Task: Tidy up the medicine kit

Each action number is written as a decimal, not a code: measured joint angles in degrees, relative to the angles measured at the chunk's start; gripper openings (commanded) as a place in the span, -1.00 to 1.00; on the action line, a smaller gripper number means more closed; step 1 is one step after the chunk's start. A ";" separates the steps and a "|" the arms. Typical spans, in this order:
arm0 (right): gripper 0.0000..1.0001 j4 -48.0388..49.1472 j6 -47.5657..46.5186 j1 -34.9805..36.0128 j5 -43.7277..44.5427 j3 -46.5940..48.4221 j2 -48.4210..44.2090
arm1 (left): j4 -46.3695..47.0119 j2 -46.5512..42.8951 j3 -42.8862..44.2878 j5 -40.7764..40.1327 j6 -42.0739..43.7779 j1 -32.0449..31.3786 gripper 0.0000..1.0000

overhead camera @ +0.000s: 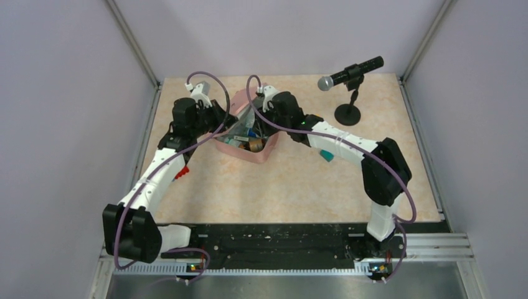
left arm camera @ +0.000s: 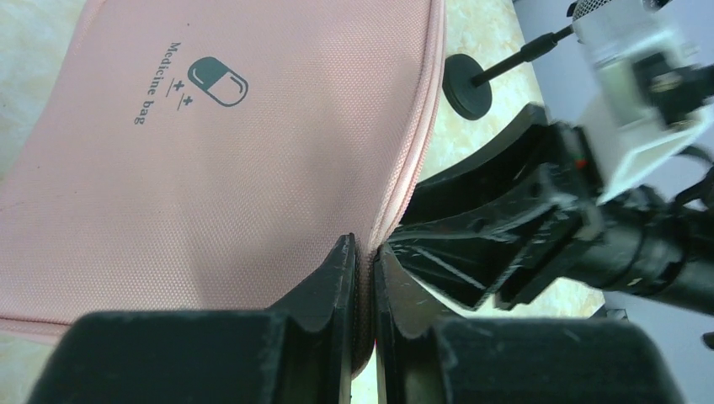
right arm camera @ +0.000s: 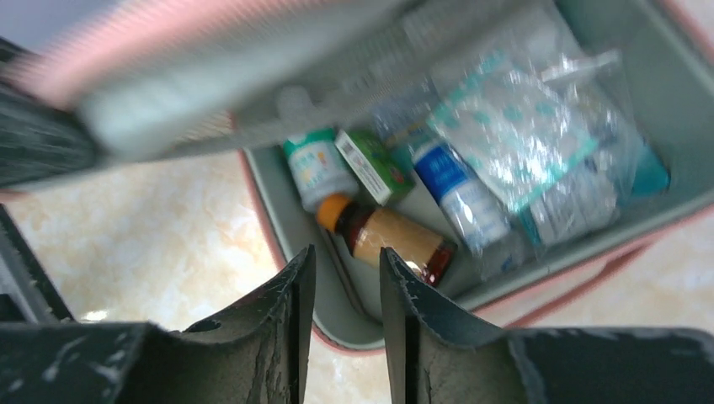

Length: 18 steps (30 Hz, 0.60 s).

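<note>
The left tool [left arm camera: 364, 252] is clamped on the raised lid's edge of the soft pink rectangular fabric medicine kit [overhead camera: 256, 157], which is set open mid-surface [overhead camera: 299, 180] between both arms. The right tool [right arm camera: 345, 257] is parted and empty, poised over an amber orange-capped bottle [right arm camera: 391, 240] inside the kit. Farther right, a black stand microphone [overhead camera: 350, 75] is seen.

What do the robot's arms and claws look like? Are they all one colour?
No. The left arm and right arm have white tube-like links between chunky black joints, with a purple cable looping along each. The left claw and right claw have two flat black fingers, scratched whitish at the edges.
</note>
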 measured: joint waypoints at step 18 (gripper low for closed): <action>-0.39 14.80 -27.19 -2.49 -23.67 -11.23 -6.12 | -1.68 -0.33 2.84 3.61 1.84 4.15 -1.00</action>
